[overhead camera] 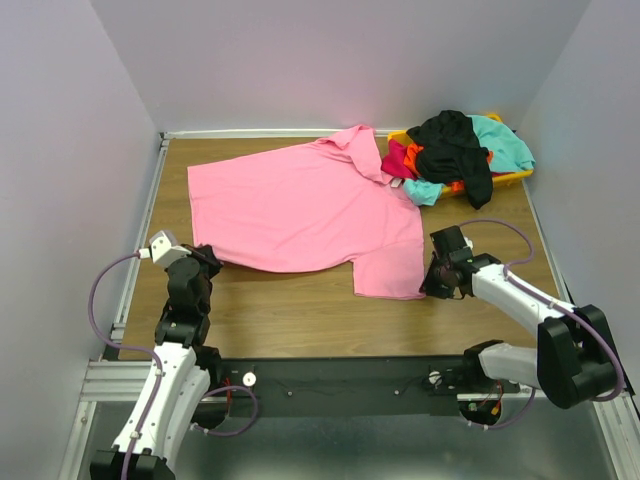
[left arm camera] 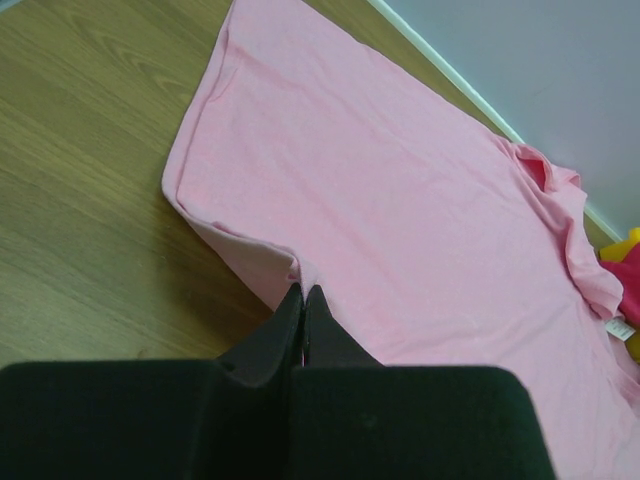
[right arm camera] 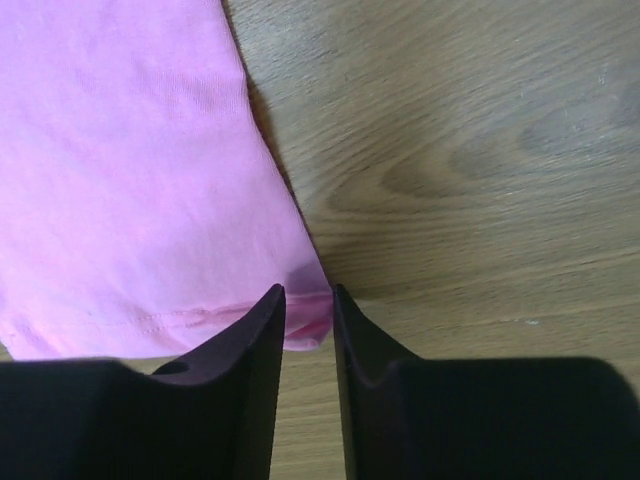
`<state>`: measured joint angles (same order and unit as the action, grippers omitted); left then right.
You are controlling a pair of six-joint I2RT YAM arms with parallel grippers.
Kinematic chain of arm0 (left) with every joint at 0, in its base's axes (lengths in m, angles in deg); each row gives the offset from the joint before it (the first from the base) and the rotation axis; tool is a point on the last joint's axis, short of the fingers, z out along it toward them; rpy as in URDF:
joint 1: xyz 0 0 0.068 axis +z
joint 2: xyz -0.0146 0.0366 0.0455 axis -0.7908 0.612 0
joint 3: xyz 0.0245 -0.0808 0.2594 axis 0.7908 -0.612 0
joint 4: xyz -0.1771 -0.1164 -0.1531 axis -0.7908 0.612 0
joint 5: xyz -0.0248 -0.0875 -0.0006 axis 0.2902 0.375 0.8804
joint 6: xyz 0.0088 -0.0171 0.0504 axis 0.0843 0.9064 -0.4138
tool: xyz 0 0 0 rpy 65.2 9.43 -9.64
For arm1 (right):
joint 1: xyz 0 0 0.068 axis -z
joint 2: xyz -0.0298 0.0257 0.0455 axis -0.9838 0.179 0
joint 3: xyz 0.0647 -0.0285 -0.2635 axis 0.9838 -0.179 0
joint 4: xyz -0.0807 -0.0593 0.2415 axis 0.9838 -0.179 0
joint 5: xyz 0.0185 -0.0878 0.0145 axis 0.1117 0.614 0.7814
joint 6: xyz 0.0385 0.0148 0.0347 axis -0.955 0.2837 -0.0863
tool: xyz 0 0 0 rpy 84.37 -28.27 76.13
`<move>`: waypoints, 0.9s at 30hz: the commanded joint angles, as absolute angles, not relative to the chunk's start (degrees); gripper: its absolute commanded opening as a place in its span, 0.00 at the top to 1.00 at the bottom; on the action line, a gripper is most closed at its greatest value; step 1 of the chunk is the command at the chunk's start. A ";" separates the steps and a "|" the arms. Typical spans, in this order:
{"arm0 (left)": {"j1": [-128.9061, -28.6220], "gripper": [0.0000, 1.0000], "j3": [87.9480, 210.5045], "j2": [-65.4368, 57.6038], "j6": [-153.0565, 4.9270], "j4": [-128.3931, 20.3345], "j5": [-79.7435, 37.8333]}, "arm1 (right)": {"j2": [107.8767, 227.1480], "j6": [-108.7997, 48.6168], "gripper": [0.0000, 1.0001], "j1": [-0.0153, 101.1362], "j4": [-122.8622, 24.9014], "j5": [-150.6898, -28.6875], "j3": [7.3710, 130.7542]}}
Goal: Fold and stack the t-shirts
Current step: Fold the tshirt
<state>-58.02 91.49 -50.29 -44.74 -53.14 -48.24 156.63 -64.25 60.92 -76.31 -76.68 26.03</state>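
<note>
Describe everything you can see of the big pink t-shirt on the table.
The pink t-shirt is large, plain, soft-looking knit cloth with stitched hems. It is spread nearly flat on the wooden table and lightly wrinkled, with its collar end bunched towards the clothes pile at the far right. One short sleeve points to the near edge. The left gripper is shut on its near-left edge, puckering the cloth. The right gripper has that sleeve's hem corner between fingers that stand slightly apart.

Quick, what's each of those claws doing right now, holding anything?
Left gripper: closed, pinching the near edge of the pink t-shirt.
Right gripper: open a little, the shirt's sleeve corner between its jaws, not clamped yet.
</note>
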 commanded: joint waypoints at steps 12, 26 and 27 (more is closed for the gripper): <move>-58.42 1.00 90.59 -50.85 -45.92 -54.74 -47.76 | 155.25 -64.85 0.97 60.26 -77.65 -75.63 24.72; -58.59 1.00 90.68 -50.76 -46.27 -54.83 -47.41 | 151.29 -68.28 0.61 57.54 -81.96 -74.66 24.63; -58.59 1.00 90.68 -50.76 -46.27 -54.83 -47.41 | 151.56 -68.45 0.61 57.54 -82.05 -74.49 24.46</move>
